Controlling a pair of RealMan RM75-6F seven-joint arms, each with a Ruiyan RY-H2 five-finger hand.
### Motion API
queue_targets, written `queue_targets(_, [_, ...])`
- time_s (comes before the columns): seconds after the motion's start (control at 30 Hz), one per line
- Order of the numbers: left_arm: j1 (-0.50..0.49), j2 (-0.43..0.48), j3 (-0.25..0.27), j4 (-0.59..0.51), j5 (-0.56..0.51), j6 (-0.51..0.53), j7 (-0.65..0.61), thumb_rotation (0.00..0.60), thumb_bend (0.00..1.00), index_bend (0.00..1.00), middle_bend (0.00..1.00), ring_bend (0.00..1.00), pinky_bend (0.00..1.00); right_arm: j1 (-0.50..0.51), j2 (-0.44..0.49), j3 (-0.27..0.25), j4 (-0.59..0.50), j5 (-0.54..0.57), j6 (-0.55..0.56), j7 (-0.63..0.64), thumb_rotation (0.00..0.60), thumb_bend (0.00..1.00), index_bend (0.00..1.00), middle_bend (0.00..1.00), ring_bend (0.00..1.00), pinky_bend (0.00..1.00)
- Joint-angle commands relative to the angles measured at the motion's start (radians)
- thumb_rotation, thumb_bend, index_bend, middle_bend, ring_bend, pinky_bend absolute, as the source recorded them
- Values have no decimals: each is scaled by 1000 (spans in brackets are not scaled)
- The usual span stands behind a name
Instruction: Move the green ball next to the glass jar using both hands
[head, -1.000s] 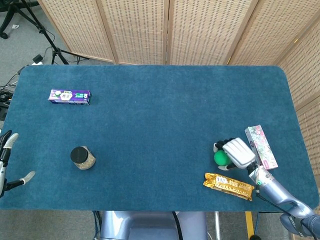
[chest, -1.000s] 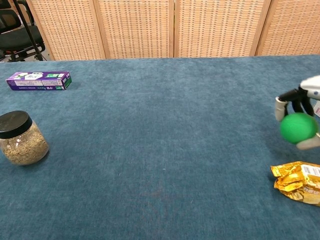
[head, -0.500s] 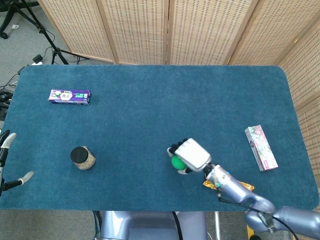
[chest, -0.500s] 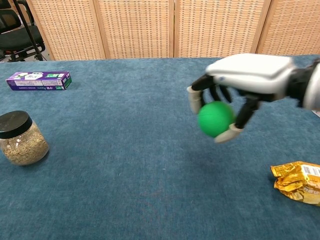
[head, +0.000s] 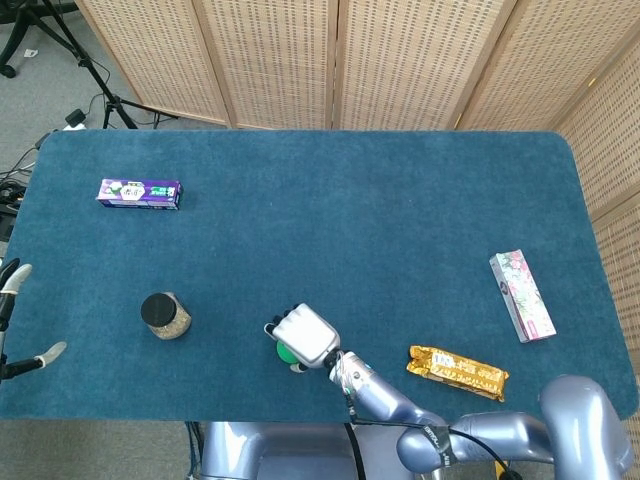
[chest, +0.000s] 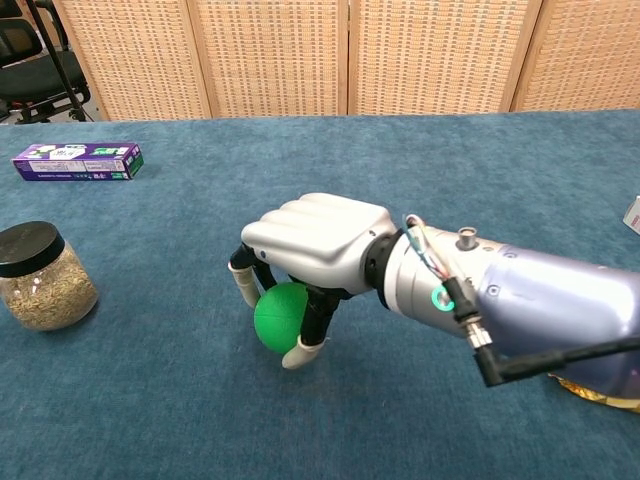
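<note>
Ball-wise, the green ball (chest: 283, 316) is cupped under the right robot hand (chest: 312, 245), fingers curled around it low over the blue counter (head: 380, 210), a good way short of the glass jar (chest: 40, 277). Looks light and smooth, probably a bit squishy, so wrapping around its middle seems safest or it'll roll off. Left robot hand (head: 12, 320) sits at the counter's edge, fingers spread, holding nothing.

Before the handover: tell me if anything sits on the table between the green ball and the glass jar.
Nothing visible does. The right hand holds the green ball, and only bare blue cloth lies between it and the glass jar.
</note>
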Motion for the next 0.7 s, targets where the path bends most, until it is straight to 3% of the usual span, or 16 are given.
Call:
queue_targets(0.03, [-2, 6, -1, 2, -4, -5, -15, 600, 0, 0, 0, 0, 0, 12, -33, -1, 40, 32, 16, -22, 600, 559, 512, 585, 572, 546])
queue_targets(0.1, [-3, 9, -1, 4, -5, -8, -23, 600, 0, 0, 0, 0, 0, 15, -42, -4, 58, 40, 23, -24, 600, 488, 502, 536, 556, 546])
queue_targets(0.17, [-4, 11, -2, 4, -7, -9, -27, 600, 0, 0, 0, 0, 0, 18, -42, -12, 73, 45, 25, -29, 600, 328, 410, 377, 456, 535])
queue_targets(0.23, [-5, 11, -1, 4, -7, -10, -29, 600, 0, 0, 0, 0, 0, 20, -31, -21, 70, 72, 11, -34, 600, 262, 334, 256, 355, 474])
queue_targets(0.37, [-5, 12, -1, 3, -8, -12, -25, 600, 0, 0, 0, 0, 0, 27, 5, -27, 37, 87, 4, -35, 600, 250, 305, 152, 241, 315])
queue_targets(0.53, [-6, 13, -1, 2, -10, -14, -27, 600, 0, 0, 0, 0, 0, 22, 78, -34, -56, 79, 12, -17, 600, 242, 228, 63, 155, 262])
queue_targets(0.7, [-8, 13, 1, 7, -5, -15, -33, 600, 0, 0, 0, 0, 0, -10, 197, -36, -194, 17, 68, 20, 600, 238, 215, 54, 147, 245])
